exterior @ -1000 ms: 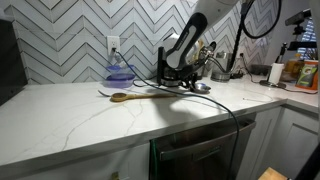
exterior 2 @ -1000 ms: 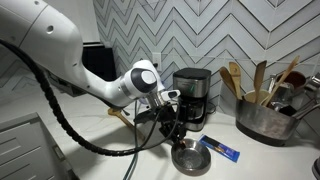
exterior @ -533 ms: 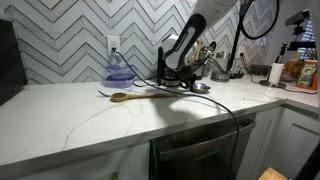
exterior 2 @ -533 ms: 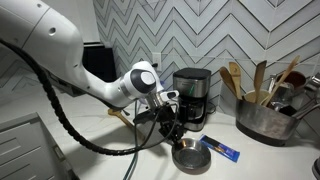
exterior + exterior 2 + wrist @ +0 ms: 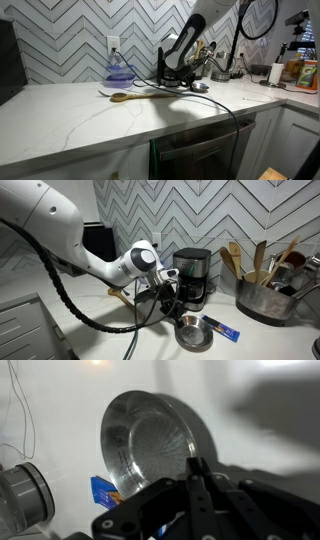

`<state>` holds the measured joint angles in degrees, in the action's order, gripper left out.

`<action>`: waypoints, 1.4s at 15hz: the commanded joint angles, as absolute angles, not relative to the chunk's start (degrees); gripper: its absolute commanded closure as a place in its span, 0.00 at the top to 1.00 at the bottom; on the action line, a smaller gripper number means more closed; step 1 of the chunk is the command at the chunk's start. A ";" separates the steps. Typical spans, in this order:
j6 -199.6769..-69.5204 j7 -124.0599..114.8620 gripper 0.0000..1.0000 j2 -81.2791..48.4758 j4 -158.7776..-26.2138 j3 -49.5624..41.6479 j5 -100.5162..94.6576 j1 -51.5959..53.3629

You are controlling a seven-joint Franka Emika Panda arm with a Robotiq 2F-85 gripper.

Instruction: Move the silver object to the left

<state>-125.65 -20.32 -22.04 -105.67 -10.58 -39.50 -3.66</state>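
Wrist view: the metal bowl (image 5: 148,445) sits empty on the white bench (image 5: 60,400), with a blue packet (image 5: 103,490) at its 7 o'clock. The claw (image 5: 195,465) is at the rim, 5 o'clock; it most likely pinches the rim. Judged light, stiff and slippery, so grip the thin rim. In an exterior view, a pot (image 5: 262,305) holds wooden utensils.

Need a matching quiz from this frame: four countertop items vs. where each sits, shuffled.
1. silver dish
2. wooden spoon
3. blue packet
4. metal pot

A. holds upright utensils
B. at the tips of the fingers
C. lies near the purple bowl
D. flat beside the dish, in front of the coffee maker

Pairs: 1-B, 2-C, 3-D, 4-A
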 commanded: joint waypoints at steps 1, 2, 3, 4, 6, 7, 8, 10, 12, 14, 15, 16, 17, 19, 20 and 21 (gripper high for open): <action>-124.38 -22.83 0.01 -20.87 -107.41 -11.36 -42.14 -1.98; -123.99 -23.44 0.01 -20.01 -108.29 -11.33 -43.06 -1.50; -123.68 -24.01 0.01 -19.37 -109.02 -11.26 -44.00 -1.05; -123.18 -24.72 0.01 -18.51 -110.02 -11.11 -44.96 -0.51; -122.56 -26.83 0.01 -16.34 -112.53 -10.80 -48.02 0.72; -122.48 -28.33 0.01 -14.96 -114.07 -10.59 -50.27 1.46; -122.16 -29.56 0.01 -13.78 -115.38 -10.27 -52.51 2.08; -121.27 -31.41 0.01 -10.65 -118.72 -9.12 -57.38 3.22; -120.42 -31.45 0.01 -7.23 -122.54 -7.16 -61.10 3.82; -120.71 -30.39 0.01 -3.61 -126.45 -4.88 -63.77 3.96; -120.86 -29.81 0.01 -1.88 -128.11 -3.89 -64.86 3.98; -121.47 -28.69 0.01 -0.15 -129.82 -2.89 -65.43 3.76; -122.00 -27.48 0.01 1.64 -131.57 -1.98 -65.94 3.60; -124.20 -23.87 0.01 5.29 -135.09 -0.63 -66.70 3.33; -125.95 -21.46 0.01 7.31 -137.05 -0.21 -66.89 3.23; -127.66 -19.47 0.01 8.99 -138.66 0.04 -66.90 3.18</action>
<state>-122.85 -24.90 1.47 -131.18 -0.91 -65.02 3.98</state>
